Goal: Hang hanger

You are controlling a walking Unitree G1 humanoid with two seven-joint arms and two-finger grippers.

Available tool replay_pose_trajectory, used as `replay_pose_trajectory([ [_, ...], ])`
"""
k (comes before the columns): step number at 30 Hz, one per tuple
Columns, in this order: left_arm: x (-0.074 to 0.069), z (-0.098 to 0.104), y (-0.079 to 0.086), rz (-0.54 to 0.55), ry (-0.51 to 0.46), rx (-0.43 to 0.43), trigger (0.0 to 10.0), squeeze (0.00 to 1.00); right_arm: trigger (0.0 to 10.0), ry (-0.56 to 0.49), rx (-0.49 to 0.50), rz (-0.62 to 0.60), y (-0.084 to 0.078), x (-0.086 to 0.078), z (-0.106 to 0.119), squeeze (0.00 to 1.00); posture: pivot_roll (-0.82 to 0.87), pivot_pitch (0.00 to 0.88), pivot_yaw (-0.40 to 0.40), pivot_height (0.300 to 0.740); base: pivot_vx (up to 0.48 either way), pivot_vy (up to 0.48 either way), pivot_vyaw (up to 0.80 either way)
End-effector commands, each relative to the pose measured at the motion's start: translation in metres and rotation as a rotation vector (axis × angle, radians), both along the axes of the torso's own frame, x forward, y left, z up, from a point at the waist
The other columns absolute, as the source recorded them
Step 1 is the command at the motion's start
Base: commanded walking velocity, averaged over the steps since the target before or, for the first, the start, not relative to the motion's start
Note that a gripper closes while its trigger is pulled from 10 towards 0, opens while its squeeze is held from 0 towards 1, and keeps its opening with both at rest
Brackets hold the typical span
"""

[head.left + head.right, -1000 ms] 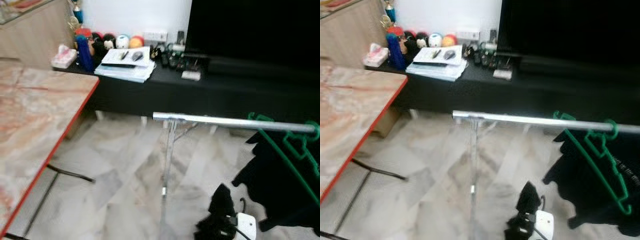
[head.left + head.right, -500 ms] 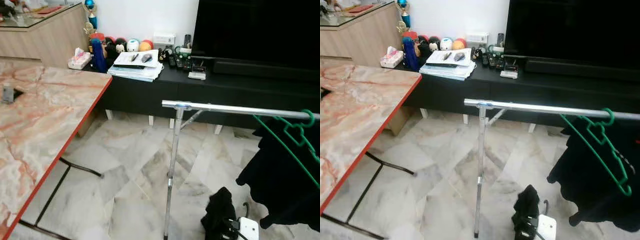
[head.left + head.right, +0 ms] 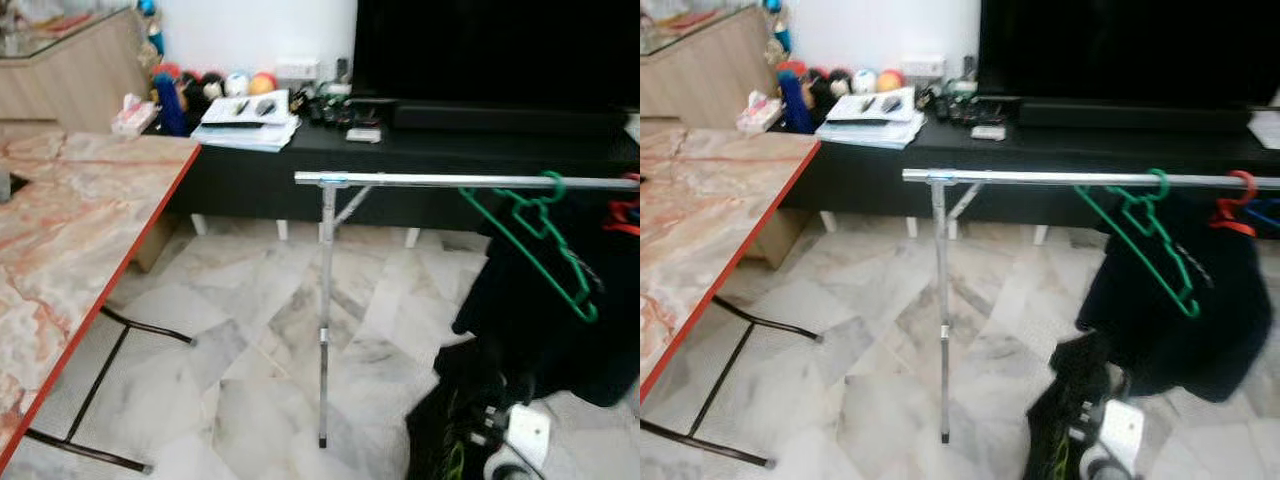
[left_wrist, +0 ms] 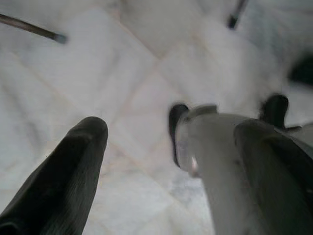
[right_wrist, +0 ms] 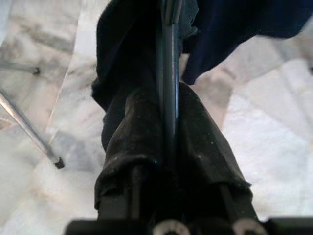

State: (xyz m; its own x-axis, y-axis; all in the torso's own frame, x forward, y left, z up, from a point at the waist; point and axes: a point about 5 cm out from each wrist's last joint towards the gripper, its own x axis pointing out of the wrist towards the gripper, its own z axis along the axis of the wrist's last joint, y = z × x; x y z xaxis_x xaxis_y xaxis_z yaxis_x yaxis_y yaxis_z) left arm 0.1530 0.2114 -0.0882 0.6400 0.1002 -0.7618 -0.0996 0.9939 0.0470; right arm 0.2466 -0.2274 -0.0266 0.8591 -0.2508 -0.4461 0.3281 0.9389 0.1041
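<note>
While a green hanger (image 3: 530,235) hangs on the rail (image 3: 440,181), the right gripper (image 5: 168,122) pinches a dark hanger (image 5: 169,63).

1. A silver clothes rail (image 3: 440,181) stands on the marble floor (image 3: 250,340).
2. A green hanger (image 3: 530,240) hooks over it, beside dark clothing (image 3: 1180,300).
3. A marble-topped table (image 3: 70,230) stands nearby.
</note>
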Motion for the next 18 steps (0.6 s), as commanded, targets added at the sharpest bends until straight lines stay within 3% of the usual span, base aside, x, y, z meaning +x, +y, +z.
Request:
replay_pose_trajectory([
  [1,-0.011,-0.005,0.000,0.002,0.046,-0.008,10.0,0.00,10.0,-0.053,-0.005,0.034,0.006,0.005,0.006,0.00,0.04,0.122,-0.038,0.740,-0.274,0.000,0.00],
  [7,-0.011,-0.005,-0.002,0.000,0.042,-0.011,10.0,0.00,10.0,-0.097,-0.016,0.081,0.016,0.006,0.007,0.00,0.03,0.123,-0.038,0.740,-0.273,0.000,0.00],
  [18,-0.010,-0.005,-0.003,-0.002,0.039,-0.013,10.0,0.00,10.0,-0.079,-0.012,0.099,0.019,0.003,0.004,0.00,0.04,0.126,-0.041,0.740,-0.275,0.000,0.00],
])
